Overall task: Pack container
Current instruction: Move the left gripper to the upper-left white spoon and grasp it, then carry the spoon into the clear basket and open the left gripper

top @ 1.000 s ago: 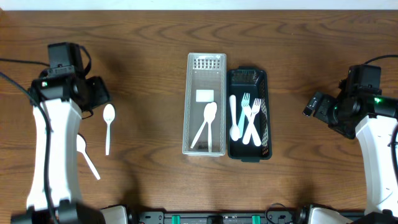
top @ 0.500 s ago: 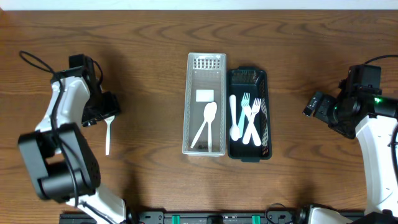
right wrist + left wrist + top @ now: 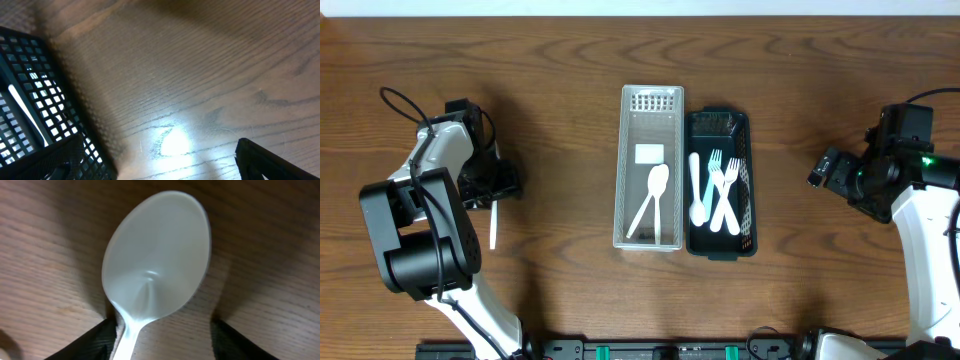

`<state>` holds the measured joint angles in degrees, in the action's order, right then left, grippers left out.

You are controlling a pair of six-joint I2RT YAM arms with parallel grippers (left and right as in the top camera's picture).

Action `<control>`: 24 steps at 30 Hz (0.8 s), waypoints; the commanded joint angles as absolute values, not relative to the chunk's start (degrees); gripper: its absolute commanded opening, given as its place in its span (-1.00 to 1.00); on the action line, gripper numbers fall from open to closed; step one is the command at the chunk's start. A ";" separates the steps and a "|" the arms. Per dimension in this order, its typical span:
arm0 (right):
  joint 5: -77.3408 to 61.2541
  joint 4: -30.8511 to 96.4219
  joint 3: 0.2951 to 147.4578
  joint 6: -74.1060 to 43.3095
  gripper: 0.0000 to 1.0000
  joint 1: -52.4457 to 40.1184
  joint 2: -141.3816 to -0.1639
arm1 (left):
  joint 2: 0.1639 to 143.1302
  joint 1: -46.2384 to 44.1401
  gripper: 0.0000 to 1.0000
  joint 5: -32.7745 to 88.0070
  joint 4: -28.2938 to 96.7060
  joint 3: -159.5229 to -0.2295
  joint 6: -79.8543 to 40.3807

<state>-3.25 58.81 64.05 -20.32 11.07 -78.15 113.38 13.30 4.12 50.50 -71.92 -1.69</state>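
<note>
Spoon: a white plastic spoon (image 3: 157, 265) lies flat on the table (image 3: 560, 120) at the left of the overhead frame, well apart from both containers.
Handling: probably very light, thin and slick, stiff enough to lift by one end (it may skate on the wood if nudged).
Hold: the narrow neck just under the bowl looks best.
Left gripper (image 3: 165, 336): closing, its fingers (image 3: 95, 340) straddling that neck, with nothing clamped.
Right gripper (image 3: 155, 162): spread wide and empty, at the right of the overhead frame, beside the black basket (image 3: 752, 190).
Containers: a clear tray (image 3: 620, 170) at centre holds two spoons and touches the basket, which holds forks and a spoon.
Room: bare wood lies between spoon and tray, and the tray's near wall must be cleared.
</note>
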 commanded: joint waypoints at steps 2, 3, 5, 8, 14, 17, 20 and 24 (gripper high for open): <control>-3.51 58.70 64.05 -19.66 0.98 11.55 -77.62 | 115.13 13.45 0.01 4.05 49.98 -69.47 -0.64; -3.53 58.70 64.05 -19.66 0.99 11.55 -77.62 | 115.13 13.43 -0.07 4.08 49.69 -68.93 -0.67; -3.53 58.70 64.05 -19.66 0.99 11.55 -77.62 | 115.13 13.43 -0.16 4.05 49.32 -68.16 -0.67; -3.55 58.70 64.05 -19.66 0.98 11.55 -77.62 | 115.13 13.43 -0.37 4.08 49.19 -67.81 -0.69; -3.92 58.70 64.05 -19.66 0.98 11.55 -77.62 | 115.13 13.43 -0.73 4.10 49.30 -67.81 -0.75; -3.92 58.67 64.05 -19.66 0.98 11.55 -77.62 | 115.13 13.43 -0.76 4.10 49.30 -67.81 -0.91; -3.92 58.67 64.05 -19.66 0.99 11.55 -77.62 | 115.11 13.43 -0.82 4.10 49.30 -67.81 -1.13; -3.92 58.67 64.05 -19.66 0.98 11.55 -77.62 | 114.59 13.41 -0.88 4.14 49.34 -67.83 -2.00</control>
